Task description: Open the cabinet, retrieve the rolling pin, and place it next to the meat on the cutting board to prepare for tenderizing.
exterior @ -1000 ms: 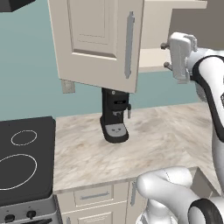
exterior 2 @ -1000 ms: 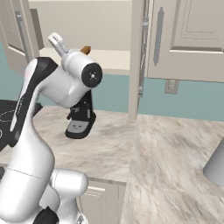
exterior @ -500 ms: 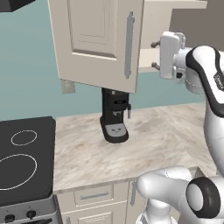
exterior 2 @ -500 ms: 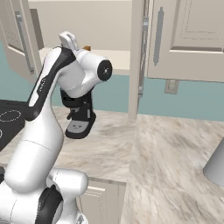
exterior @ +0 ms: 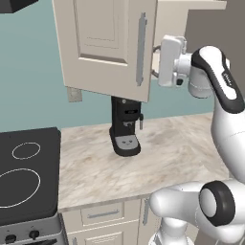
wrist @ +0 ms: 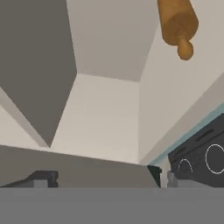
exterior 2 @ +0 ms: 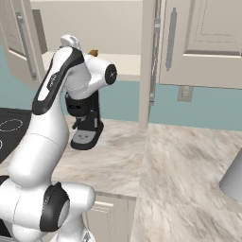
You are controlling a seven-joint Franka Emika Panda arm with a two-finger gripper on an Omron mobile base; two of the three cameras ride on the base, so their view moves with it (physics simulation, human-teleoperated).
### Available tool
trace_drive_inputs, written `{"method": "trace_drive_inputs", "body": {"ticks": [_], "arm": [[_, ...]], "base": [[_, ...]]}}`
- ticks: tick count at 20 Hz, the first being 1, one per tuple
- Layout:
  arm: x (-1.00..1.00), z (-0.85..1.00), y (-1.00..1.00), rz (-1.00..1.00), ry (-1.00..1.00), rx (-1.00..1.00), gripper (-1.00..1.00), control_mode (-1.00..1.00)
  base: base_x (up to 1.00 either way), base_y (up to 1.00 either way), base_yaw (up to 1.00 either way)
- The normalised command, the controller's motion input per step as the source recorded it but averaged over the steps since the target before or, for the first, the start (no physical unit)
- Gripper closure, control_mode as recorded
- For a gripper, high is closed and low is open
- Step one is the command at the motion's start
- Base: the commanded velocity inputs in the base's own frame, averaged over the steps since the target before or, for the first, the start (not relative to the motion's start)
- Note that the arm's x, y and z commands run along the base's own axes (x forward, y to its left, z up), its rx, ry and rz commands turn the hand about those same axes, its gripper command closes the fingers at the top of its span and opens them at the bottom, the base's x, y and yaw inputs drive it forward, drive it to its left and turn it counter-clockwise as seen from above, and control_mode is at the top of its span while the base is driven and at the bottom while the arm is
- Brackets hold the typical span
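The cabinet [exterior: 105, 43] stands open, its beige interior [exterior 2: 118, 28] showing between the swung doors. The orange-brown rolling pin [wrist: 177, 22] lies on the cabinet shelf, at the upper right of the hand view; one knob end [exterior 2: 93, 52] peeks out beside the arm in the right base view. My gripper [exterior: 154, 61] is at the cabinet opening, just right of the open door's edge, and points inside. It is open, with nothing between its fingertips [wrist: 43, 178]. The pin is ahead of it and off to one side, apart from it. The cutting board and the meat are out of view.
A black coffee machine [exterior: 125, 127] stands on the marble counter [exterior: 167, 158] under the cabinet. A black cooktop [exterior: 24, 177] is on the left. The left door's bar handle [exterior 2: 171, 33] hangs near the arm. A grey object [exterior 2: 234, 177] sits at the far right.
The hand has moved left from beside the cabinet to its opening and turned towards the inside. The jaws stayed open.
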Motion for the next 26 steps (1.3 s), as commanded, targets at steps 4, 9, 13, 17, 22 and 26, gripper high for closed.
{"method": "trace_drive_inputs", "body": {"ticks": [4, 9, 13, 17, 22, 26], "arm": [[0.1, -0.05, 0.4, 0.12, 0.05, 0.07, -1.0, -1.0], [0.0, -0.01, 0.49, 0.15, 0.04, 0.05, -1.0, -1.0], [-0.25, -0.06, 0.58, 0.21, 0.03, 0.01, -1.0, -1.0], [-0.49, -0.08, 0.68, 0.22, 0.0, 0.0, -1.0, -1.0], [-0.57, -0.14, 0.81, 0.21, 0.0, 0.0, -1.0, -1.0], [-0.57, -0.15, 0.9, 0.2, 0.0, 0.0, -1.0, -1.0]], "base": [[0.0, 0.0, 0.0], [0.0, 0.0, 0.0], [0.0, 0.0, 0.0], [0.0, 0.0, 0.0], [0.0, 0.0, 0.0], [0.0, 0.0, 0.0]]}}
